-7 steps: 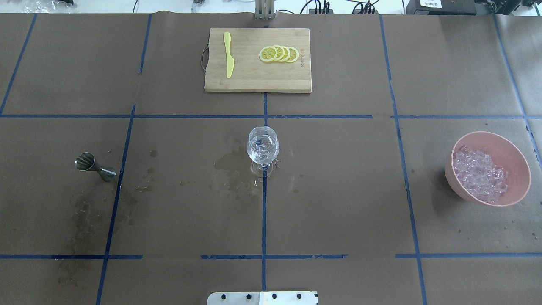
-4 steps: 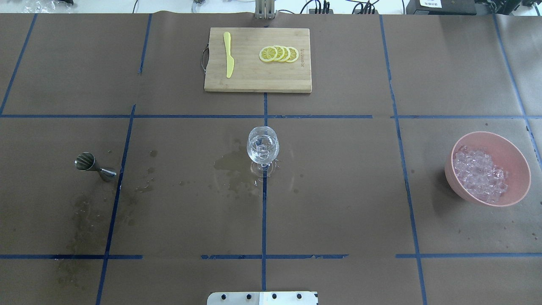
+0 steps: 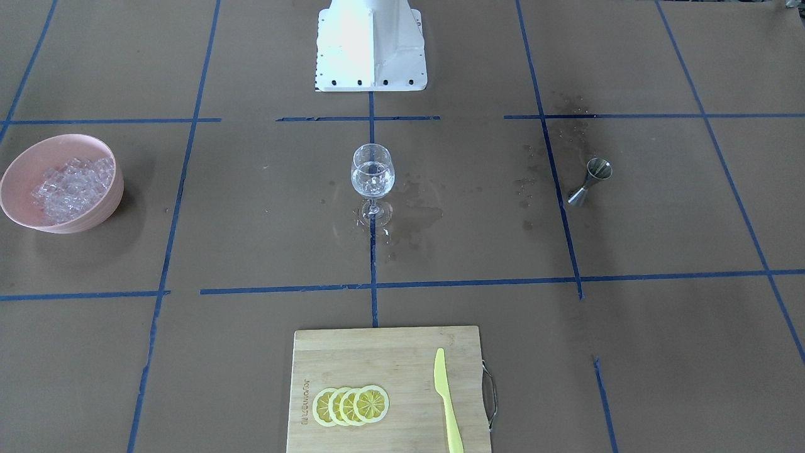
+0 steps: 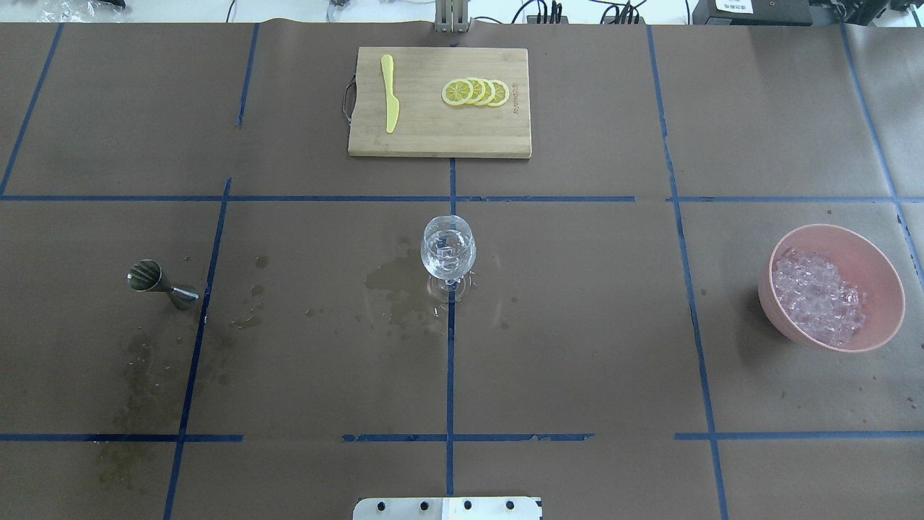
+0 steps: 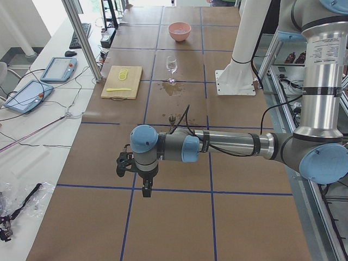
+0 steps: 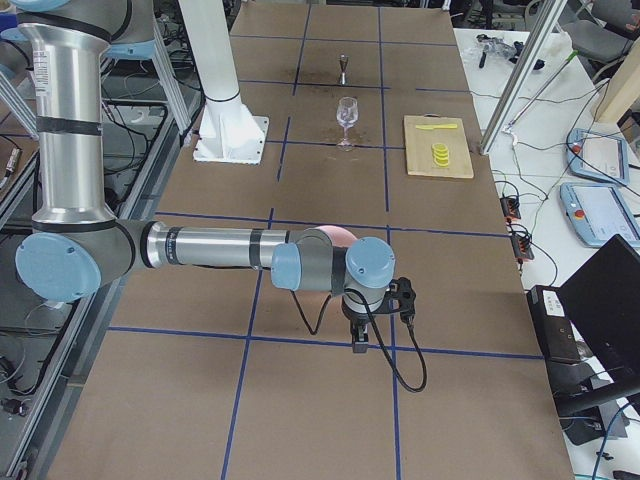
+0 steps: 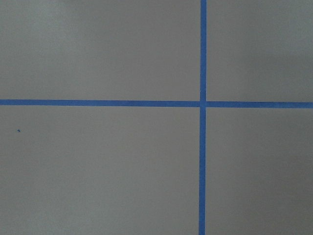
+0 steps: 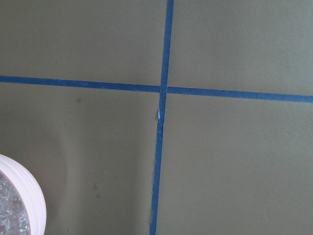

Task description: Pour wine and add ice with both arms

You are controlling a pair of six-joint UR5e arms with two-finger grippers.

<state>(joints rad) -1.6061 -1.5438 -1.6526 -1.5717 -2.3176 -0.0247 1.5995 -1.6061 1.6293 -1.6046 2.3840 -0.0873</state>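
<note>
A stemmed wine glass [image 4: 448, 249] stands upright at the table's middle, holding a little clear wine [image 3: 372, 184] and a few ice cubes. More ice [image 4: 816, 297] fills a pink bowl [image 4: 875, 257] at the right. A steel jigger [image 4: 160, 284] stands at the left. My left gripper [image 5: 145, 187] shows only in the exterior left view, hanging low over bare paper far from the glass; I cannot tell if it is open. My right gripper [image 6: 358, 340] shows only in the exterior right view, just past the bowl; its state cannot be told either.
A wooden cutting board [image 4: 433, 141] at the far side carries a yellow knife [image 4: 390, 94] and lemon slices [image 4: 476, 92]. Wet stains [image 4: 393, 285] lie left of the glass. The white robot base [image 3: 371, 44] stands at the near edge. The bowl's rim [image 8: 22, 191] shows in the right wrist view.
</note>
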